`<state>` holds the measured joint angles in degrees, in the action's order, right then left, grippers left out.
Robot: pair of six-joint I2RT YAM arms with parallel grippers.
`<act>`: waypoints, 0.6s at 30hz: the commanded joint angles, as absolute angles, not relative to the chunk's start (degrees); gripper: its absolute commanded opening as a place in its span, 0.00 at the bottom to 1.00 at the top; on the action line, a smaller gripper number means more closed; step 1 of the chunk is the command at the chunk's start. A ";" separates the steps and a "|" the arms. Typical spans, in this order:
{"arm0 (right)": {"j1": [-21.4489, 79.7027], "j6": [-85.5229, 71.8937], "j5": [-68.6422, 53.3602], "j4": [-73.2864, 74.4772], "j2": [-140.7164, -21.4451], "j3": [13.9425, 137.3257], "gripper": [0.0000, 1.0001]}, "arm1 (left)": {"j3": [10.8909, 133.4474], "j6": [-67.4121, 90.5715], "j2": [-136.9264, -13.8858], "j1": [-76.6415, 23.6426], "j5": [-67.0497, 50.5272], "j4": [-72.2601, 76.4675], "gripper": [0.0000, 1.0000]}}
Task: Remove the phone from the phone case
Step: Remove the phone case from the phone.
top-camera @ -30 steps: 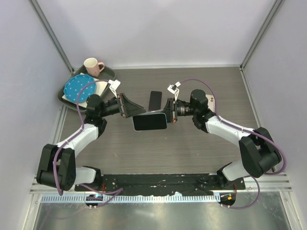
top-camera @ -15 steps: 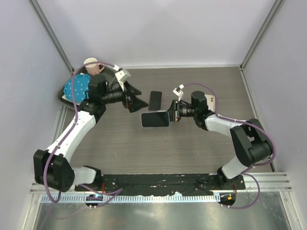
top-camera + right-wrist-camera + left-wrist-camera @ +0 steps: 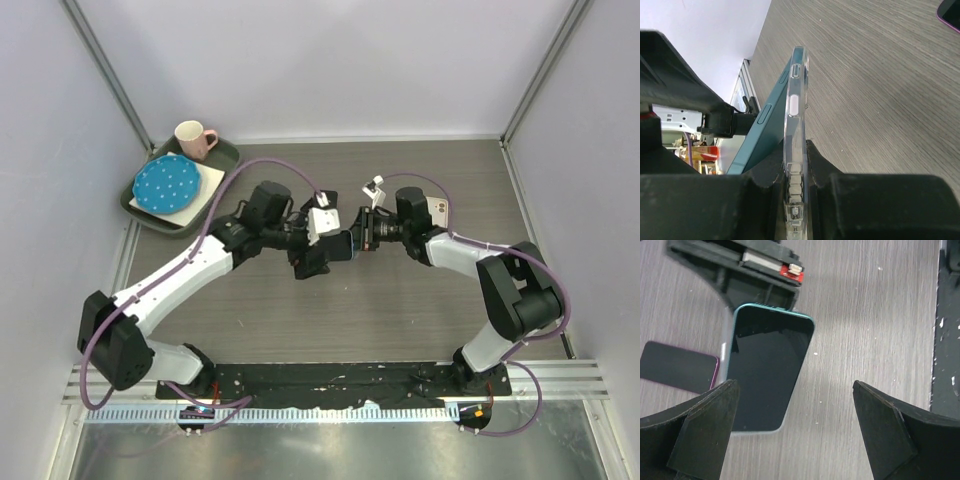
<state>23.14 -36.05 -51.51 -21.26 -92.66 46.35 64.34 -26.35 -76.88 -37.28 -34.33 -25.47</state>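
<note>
From above, the left arm (image 3: 190, 275) and the right arm (image 3: 470, 262) reach in from either side and meet nose to nose near the middle of the grey wood-grain worktop (image 3: 400, 310). At 10 o'clock on the worktop sits a dark green tray (image 3: 226, 152) carrying a blue dotted plate (image 3: 165, 184) and a pink mug (image 3: 192, 137).

Looking down from the left wrist, the left jaws stand as wide as they go, with 1 black finger (image 3: 700, 437) at 8 o'clock and the other at 4 o'clock, and they have hold of nothing. Beyond them, the teal-edged phone (image 3: 767, 372) shows its dark screen face up. Its end at 12 o'clock lies against the outside of the right jaws. Just beside it, at 9 o'clock, a second dark phone with a magenta rim (image 3: 677, 367) lies flat on the worktop.

From the right wrist, the right jaws are pinched almost closed on the thin edge of the clear phone case (image 3: 792, 115), which stands on edge between them. The teal phone slants away from the case toward 7 o'clock. The 2 meet only at the far end, at 12 o'clock.
</note>
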 commanded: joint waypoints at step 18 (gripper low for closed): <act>23.82 -35.94 -55.19 -21.18 -92.72 50.80 0.01 | 73.30 -36.12 -84.46 -44.65 -24.26 -28.92 1.00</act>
<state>23.42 -35.29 -52.16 -17.52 -92.92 48.23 70.63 -36.47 -85.01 -44.56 -25.02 -29.71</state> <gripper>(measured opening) 0.186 0.997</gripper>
